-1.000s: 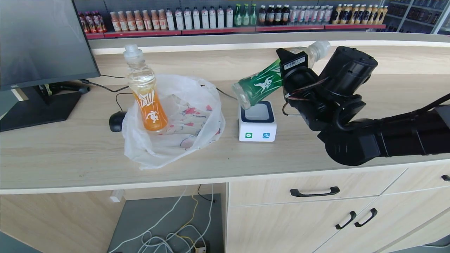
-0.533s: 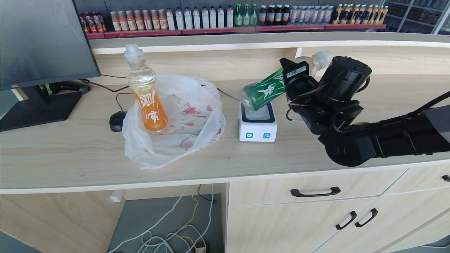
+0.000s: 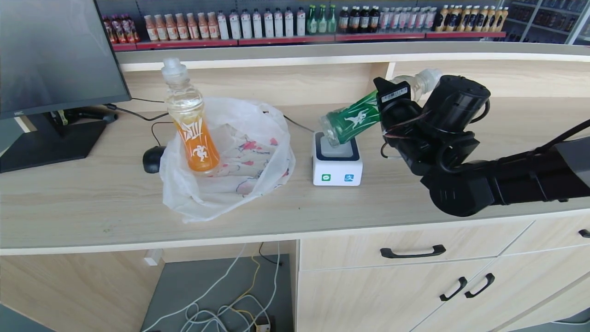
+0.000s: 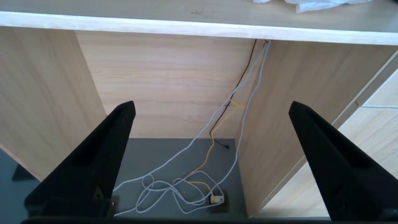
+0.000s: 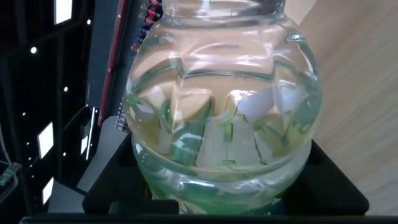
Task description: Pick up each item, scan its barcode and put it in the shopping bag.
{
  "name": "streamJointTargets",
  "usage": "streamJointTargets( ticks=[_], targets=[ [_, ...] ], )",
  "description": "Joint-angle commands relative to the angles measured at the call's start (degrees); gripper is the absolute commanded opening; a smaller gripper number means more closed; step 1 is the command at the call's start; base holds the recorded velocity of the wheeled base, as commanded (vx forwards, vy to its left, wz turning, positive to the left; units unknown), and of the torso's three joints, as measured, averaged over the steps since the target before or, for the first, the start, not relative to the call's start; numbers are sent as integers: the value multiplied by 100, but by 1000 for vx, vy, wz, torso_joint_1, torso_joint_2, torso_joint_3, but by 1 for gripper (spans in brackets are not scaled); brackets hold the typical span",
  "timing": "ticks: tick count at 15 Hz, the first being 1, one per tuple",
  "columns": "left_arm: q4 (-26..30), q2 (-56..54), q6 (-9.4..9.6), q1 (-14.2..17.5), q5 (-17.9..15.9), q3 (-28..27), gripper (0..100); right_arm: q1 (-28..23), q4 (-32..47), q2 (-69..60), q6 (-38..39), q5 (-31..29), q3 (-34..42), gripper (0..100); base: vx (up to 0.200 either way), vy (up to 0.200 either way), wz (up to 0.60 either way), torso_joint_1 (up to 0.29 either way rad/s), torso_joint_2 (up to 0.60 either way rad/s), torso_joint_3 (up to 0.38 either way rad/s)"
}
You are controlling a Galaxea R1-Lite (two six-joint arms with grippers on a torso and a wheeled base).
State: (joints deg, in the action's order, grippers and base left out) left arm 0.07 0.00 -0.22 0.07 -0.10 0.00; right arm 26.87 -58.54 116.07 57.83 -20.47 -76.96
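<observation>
green bottle [image 3: 352, 121] lowered toward scanner [image 3: 337, 165]

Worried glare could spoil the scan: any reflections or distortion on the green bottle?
Right wrist view: highlights streak the clear shoulder of the green bottle, and liquid warps the label behind. Head view: its label is evenly lit above the scanner, no glare.
</observation>
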Motion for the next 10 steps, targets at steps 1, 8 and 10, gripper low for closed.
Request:
streamJointTargets(
  ticks=[1, 8, 10],
  targets=[
    [1, 0, -4, 1, 1, 0, 100, 11, 0, 4, 0, 8, -3, 0, 0, 0, 0, 0, 0, 0],
    [1, 0, -4, 1, 1, 0, 100, 73, 0, -5, 0, 8, -3, 0, 0, 0, 0, 0, 0, 0],
    [1, 0, -4, 1, 1, 0, 100, 73, 0, -23, 0, 8, -3, 0, 0, 0, 0, 0, 0, 0]
  ],
)
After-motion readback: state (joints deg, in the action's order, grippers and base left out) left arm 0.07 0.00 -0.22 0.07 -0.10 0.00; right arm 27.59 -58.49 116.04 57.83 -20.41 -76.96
